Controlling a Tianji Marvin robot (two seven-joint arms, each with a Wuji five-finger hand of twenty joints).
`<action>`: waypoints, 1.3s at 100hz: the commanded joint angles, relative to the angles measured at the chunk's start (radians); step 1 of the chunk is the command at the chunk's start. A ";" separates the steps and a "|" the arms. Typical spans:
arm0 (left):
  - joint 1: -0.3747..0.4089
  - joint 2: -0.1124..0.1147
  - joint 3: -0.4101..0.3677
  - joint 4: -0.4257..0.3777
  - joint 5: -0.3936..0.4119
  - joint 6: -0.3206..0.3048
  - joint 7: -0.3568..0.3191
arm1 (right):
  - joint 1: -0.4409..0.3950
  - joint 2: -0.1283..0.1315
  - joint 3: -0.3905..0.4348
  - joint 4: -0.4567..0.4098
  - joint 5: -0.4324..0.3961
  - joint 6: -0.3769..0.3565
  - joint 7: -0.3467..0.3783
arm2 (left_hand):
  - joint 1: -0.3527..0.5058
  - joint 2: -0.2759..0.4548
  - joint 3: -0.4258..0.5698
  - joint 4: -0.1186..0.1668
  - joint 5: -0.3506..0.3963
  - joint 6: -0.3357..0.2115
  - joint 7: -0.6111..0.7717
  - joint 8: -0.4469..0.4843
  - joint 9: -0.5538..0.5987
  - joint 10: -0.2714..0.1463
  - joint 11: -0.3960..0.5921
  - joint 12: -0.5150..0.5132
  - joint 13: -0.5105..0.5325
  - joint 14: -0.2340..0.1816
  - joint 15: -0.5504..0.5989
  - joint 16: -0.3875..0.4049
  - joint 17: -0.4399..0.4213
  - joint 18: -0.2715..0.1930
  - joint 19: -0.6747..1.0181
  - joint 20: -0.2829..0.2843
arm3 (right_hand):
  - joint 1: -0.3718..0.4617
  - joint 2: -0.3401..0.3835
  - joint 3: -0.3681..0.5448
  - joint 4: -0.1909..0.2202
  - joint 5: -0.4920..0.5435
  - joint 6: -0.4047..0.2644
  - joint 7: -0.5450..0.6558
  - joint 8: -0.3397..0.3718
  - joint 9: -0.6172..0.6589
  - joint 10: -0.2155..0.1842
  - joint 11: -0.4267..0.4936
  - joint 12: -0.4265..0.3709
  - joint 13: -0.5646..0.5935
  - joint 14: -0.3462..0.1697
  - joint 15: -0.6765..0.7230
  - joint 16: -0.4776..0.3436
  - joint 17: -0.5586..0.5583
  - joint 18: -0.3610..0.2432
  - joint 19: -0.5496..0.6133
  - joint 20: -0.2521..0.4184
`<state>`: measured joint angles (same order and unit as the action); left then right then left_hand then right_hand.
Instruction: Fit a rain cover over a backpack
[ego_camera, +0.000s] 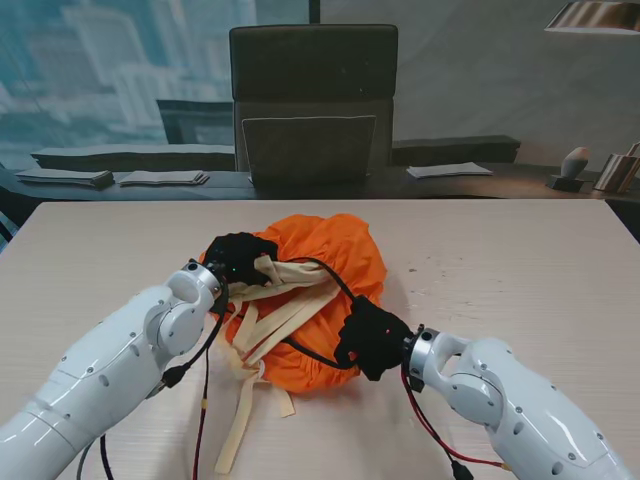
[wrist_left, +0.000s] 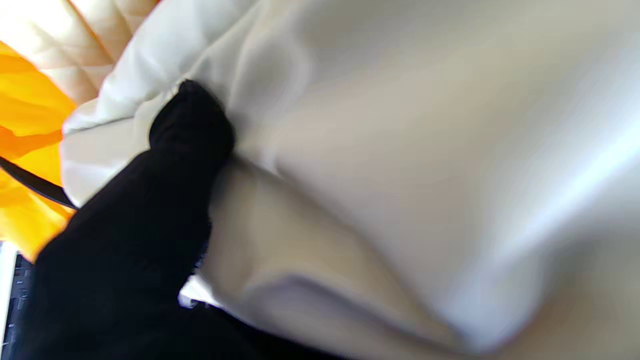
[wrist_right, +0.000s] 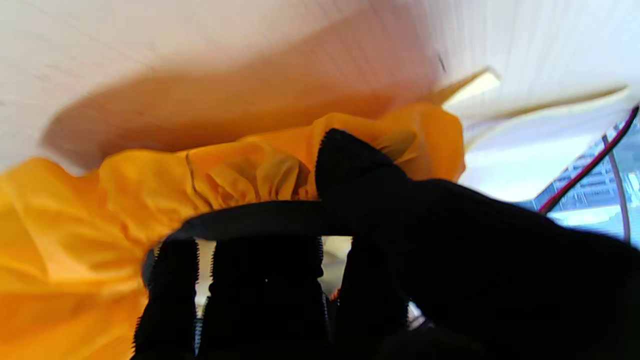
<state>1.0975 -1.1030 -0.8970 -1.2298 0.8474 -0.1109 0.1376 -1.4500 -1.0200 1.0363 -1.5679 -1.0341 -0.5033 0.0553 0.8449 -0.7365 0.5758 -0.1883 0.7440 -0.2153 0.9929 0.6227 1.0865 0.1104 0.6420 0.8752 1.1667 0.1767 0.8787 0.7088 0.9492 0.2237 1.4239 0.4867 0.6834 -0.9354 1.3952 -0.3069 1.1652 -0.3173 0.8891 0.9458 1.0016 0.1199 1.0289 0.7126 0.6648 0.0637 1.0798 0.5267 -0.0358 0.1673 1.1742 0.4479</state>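
Observation:
An orange rain cover (ego_camera: 335, 255) lies bunched over a cream backpack (ego_camera: 283, 278) in the middle of the table, with cream straps (ego_camera: 245, 400) trailing toward me. My left hand (ego_camera: 238, 256), in a black glove, grips the cream backpack fabric (wrist_left: 350, 150) at the cover's left opening; one finger (wrist_left: 192, 125) presses into it. My right hand (ego_camera: 372, 337) is shut on the cover's elastic black-edged hem (wrist_right: 260, 220) at the near right side, with the gathered orange cloth (wrist_right: 150, 200) bunched beyond the fingers (wrist_right: 350, 165).
A dark office chair (ego_camera: 313, 100) stands behind the far table edge. Papers (ego_camera: 448, 170) and flat stacks (ego_camera: 160, 178) lie on a dark desk beyond. Bare wooden table top (ego_camera: 520, 260) extends right and left of the bag. Red and black cables (ego_camera: 205, 420) hang from my arms.

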 joint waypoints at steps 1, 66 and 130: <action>-0.003 0.002 0.010 0.010 -0.009 -0.042 -0.030 | -0.002 -0.001 -0.017 0.013 -0.032 0.004 -0.064 | 0.060 0.021 0.012 0.082 0.038 -0.025 0.101 0.011 0.008 -0.005 0.028 -0.014 0.098 0.036 0.096 0.022 0.027 -0.084 0.100 0.000 | -0.004 0.015 0.073 -0.031 0.113 -0.087 0.122 0.046 -0.014 0.013 0.017 0.017 -0.001 -0.036 0.043 0.002 0.008 0.018 0.018 0.023; 0.268 0.086 -0.210 -0.361 0.170 -0.225 -0.359 | 0.067 -0.027 -0.112 0.133 -0.050 0.137 -0.281 | -0.245 0.158 -0.005 0.108 -0.538 -0.081 -0.393 -0.252 -0.875 -0.092 -0.314 -0.452 -0.937 -0.004 -0.498 -0.223 -0.986 0.002 -0.586 0.007 | 0.005 0.034 0.070 -0.033 0.111 -0.045 0.101 0.030 -0.015 0.050 0.040 0.031 0.011 0.003 0.057 -0.001 0.025 0.028 0.046 0.007; 0.421 0.139 -0.294 -0.496 0.265 -0.380 -0.663 | 0.071 -0.032 -0.119 0.153 -0.043 0.179 -0.302 | -0.180 0.053 0.138 0.099 -0.490 -0.119 -0.450 -0.271 -0.977 -0.099 -0.645 -0.673 -1.137 -0.082 -0.857 -0.431 -1.008 -0.017 -1.289 -0.313 | 0.012 0.039 0.068 -0.033 0.104 -0.039 0.098 0.020 -0.026 0.052 0.043 0.037 0.004 0.007 0.058 -0.002 0.028 0.026 0.056 -0.004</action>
<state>1.4957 -0.9629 -1.1891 -1.7271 1.1218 -0.4949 -0.5011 -1.3758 -1.0479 0.9205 -1.4190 -1.0801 -0.3301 -0.2592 0.6629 -0.6363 0.6883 -0.1068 0.2229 -0.3092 0.4847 0.2993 0.1337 -0.0009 -0.0090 0.2062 0.0545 0.1139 0.0453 0.2941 -0.0526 0.2075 0.1787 0.1720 0.6845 -0.9210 1.3957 -0.3068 1.2114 -0.3572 0.9173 0.9586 1.0016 0.1212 1.0477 0.7271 0.6648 0.0755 1.1042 0.5265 -0.0009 0.1713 1.2103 0.4468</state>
